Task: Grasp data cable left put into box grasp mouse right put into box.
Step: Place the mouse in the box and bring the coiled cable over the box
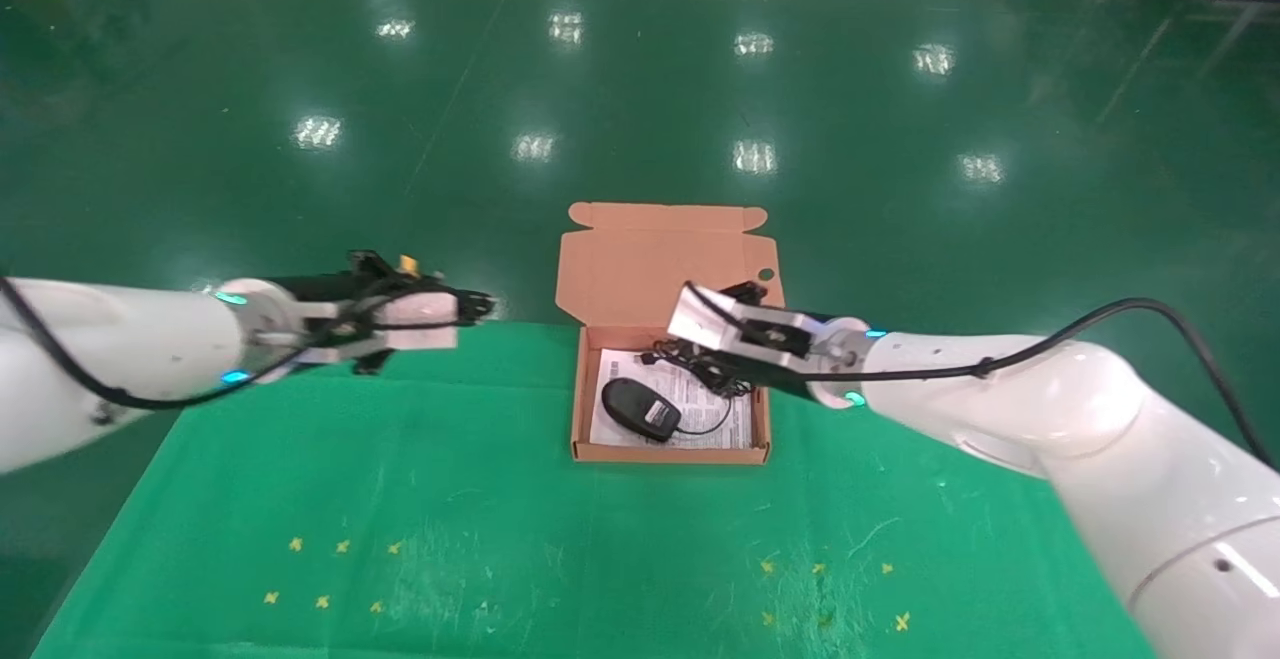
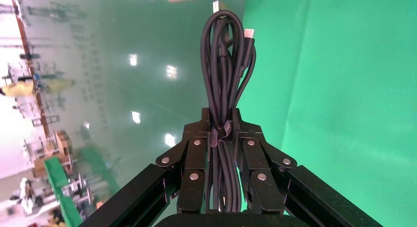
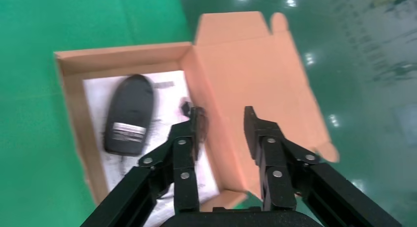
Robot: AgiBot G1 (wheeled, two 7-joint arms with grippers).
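Head view: mouse (image 1: 640,407) lies in the box (image 1: 668,452) at frame centre, right gripper (image 3: 223,124) released above it; left gripper (image 2: 221,126), mid-left, clenches the data cable (image 2: 225,70), apparently awaiting delivery.

No text, brand or number can be made out anywhere. The mouse (image 1: 640,408) carries a pale label (image 3: 127,132) on its black shell — its lines of print are too small to read. The white sheet (image 1: 722,426) lining the box (image 1: 577,409) is covered in printed lines, none legible — only grey rows show. Small yellow cross marks (image 1: 321,601) sit on the green cloth (image 1: 450,539), bearing no lettering.
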